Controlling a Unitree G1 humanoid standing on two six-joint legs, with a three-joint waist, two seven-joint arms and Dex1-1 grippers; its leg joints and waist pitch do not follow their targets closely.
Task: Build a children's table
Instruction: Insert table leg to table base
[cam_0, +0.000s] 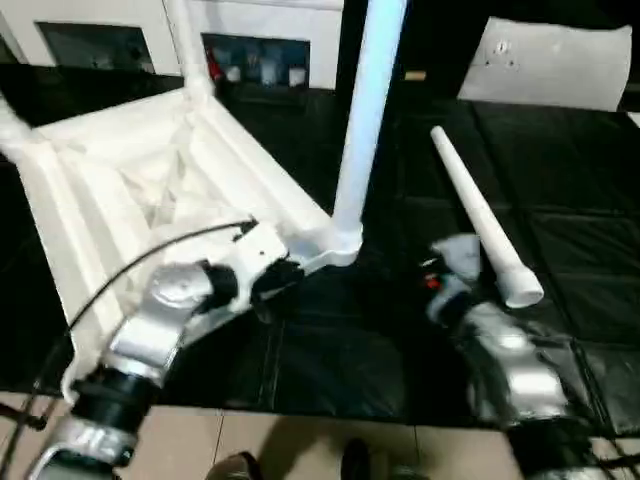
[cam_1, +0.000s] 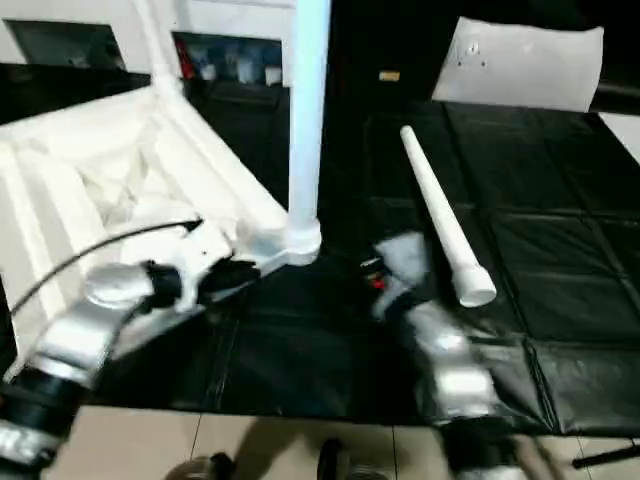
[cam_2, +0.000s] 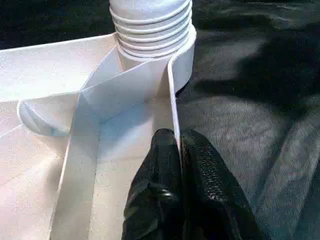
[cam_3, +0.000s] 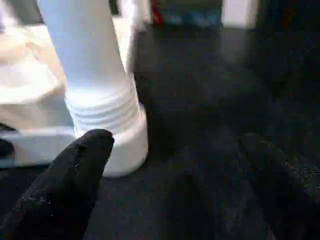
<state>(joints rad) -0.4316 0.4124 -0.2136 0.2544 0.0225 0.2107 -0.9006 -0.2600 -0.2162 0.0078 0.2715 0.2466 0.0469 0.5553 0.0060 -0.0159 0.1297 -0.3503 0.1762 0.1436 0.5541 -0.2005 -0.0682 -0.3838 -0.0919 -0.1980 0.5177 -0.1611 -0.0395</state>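
I have the white plastic table top (cam_0: 150, 190) lying upside down on the black floor mat (cam_0: 560, 250), ribbed underside up, on the left of the scene. My left gripper (cam_2: 180, 165) is pinched shut on the thin rim wall of that top, just short of its near right corner socket. A long tapered white leg (cam_0: 365, 120) stands upright in that socket (cam_0: 335, 245), its threaded base partly showing above the collar, so I judge it may not be fully screwed home. My right gripper (cam_3: 175, 165) has its 2 black fingers (cam_3: 75, 175) spread wide with nothing between them, just right of and near that upright leg. The next move turns on 1 loose white leg (cam_0: 485, 215) lying flat on the mat to the right: its long axis runs from far left to near right, its wide end nearest me. It sits just beyond and right of the right gripper, plainly the closer arm, while the left stays busy bracing the top.
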